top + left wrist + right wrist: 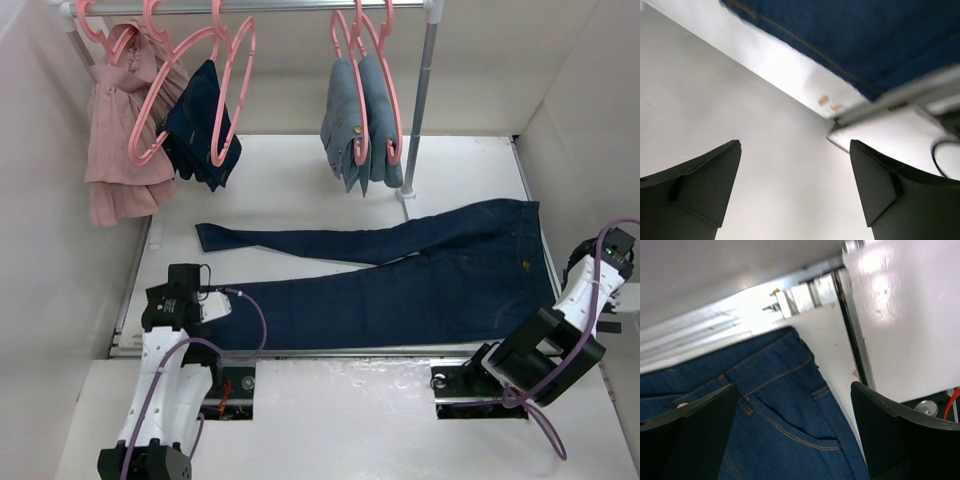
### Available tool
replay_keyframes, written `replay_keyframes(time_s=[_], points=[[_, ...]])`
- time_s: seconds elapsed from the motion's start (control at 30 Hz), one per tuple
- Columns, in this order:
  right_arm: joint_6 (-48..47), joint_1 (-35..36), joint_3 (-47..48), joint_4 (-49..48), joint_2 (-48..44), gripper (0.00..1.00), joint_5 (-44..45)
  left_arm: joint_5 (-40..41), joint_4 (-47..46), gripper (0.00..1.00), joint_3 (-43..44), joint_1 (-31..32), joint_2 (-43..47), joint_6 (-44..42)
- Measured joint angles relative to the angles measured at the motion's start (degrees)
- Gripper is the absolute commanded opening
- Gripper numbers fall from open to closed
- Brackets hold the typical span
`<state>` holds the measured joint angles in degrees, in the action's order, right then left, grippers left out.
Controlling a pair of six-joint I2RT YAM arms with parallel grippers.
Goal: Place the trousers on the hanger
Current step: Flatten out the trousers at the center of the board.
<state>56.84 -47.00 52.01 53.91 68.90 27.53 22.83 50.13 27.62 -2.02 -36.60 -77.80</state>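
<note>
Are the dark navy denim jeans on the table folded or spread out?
Spread out. The dark navy denim jeans lie flat on the white table, both legs stretched leftwards and slightly apart, waistband at the right.

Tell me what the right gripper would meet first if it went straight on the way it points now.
The right gripper would most likely meet the trousers first, near a front pocket; they lie between its open jaws. Depth is unclear.

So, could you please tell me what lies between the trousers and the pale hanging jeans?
Only bare white table, as the top view shows.
</note>
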Motion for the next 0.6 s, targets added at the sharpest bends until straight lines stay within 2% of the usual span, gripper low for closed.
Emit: replay_keyframes(time_s=[0.17,0.3,0.43,0.6], points=[[-4.0,1.6,6.4,-0.6,0.0,0.95,2.0,0.7,4.3,0.93,8.4,0.0,-0.9,1.0],[-9.4,11.3,8.0,-5.2,-0.7,0.96,5.3,-1.0,-1.9,0.91,13.3,0.0,-3.5,3.1],[-14.0,14.1,7.1,-10.6,-0.8,0.95,2.6,-7.2,-9.3,0.86,11.8,-0.1,-9.9,7.5],[-19.5,15.8,6.7,-14.6,3.5,0.94,-2.3,-13.1,-18.3,0.86,7.2,-0.1,-16.1,16.6]])
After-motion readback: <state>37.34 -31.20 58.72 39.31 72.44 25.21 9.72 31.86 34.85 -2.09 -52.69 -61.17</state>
